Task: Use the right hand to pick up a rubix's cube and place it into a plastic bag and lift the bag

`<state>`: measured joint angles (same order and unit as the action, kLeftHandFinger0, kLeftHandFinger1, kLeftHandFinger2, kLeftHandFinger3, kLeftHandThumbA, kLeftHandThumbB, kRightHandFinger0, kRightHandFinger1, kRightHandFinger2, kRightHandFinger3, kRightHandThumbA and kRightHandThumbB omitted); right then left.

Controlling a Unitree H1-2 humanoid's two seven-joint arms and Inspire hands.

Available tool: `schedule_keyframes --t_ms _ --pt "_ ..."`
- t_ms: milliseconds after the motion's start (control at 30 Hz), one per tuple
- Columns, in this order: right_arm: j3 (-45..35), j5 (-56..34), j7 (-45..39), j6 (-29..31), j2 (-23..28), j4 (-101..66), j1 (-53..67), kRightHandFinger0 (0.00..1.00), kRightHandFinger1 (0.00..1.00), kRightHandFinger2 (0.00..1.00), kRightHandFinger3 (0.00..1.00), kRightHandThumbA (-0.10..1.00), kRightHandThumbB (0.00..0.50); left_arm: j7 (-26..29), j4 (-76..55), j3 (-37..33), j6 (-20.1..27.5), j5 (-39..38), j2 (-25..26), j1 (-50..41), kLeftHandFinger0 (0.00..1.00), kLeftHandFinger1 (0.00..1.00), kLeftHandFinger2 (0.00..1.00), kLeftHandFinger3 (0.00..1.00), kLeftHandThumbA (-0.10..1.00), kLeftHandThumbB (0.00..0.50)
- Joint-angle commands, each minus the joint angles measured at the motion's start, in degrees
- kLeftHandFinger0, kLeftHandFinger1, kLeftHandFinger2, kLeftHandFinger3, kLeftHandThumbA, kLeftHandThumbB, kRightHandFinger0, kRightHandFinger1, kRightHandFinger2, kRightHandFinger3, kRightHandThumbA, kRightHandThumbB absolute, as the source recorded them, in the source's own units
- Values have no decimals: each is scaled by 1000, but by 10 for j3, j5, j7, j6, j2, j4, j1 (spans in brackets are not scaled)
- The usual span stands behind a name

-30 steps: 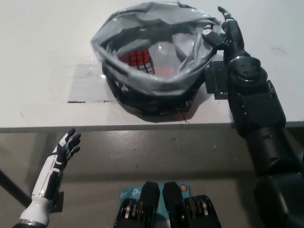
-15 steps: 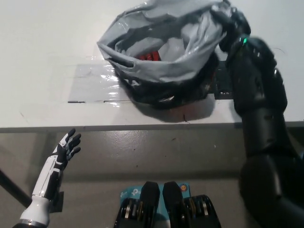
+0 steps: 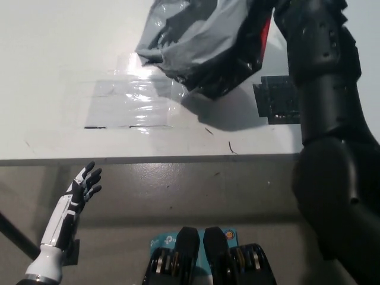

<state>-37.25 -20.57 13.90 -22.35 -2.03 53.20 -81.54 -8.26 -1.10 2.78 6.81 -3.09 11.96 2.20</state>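
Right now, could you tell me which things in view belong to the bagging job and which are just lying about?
Part of the job:
- plastic bag, raised off the table
- right arm, reaching up to the bag; its hand is out of view

Lying about:
- clear plastic sheet flat on the table
- dark square patch
- left hand, open, held still in front of the table's edge

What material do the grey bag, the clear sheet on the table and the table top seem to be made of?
The bag: thin plastic film, grey, glossy; it crumples in soft folds with bright highlights. The clear sheet: probably transparent plastic film or tape; it shows wrinkles and glare. The table top: a smooth, matte white surface, perhaps laminate; the material itself cannot be told.
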Motion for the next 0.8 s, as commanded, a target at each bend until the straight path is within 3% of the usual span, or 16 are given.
schedule_keyframes --t_ms 0,367,400,667,767 --pt "-58 -138 40 -2 23 9 -323 0 51 665 1000 -100 15 -2 -16 0 11 3 7 16 984 1000 1000 1000 1000 150" --pt "-61 -131 44 3 43 21 -375 0 24 676 1000 -100 30 -1 -20 -1 3 8 9 19 986 1000 1000 1000 1000 171" --pt "-60 -131 44 2 45 21 -377 0 26 682 1000 -100 8 -2 -20 -2 4 8 9 19 978 1000 1000 1000 1000 177" --pt "-50 -123 36 9 43 7 -372 0 27 641 1000 -100 0 -1 -24 -2 -2 7 8 18 979 1000 1000 1000 997 160" --pt "-59 -135 32 14 37 1 -355 0 54 700 1000 -100 12 0 -23 -2 0 10 8 19 976 1000 1000 1000 994 158"
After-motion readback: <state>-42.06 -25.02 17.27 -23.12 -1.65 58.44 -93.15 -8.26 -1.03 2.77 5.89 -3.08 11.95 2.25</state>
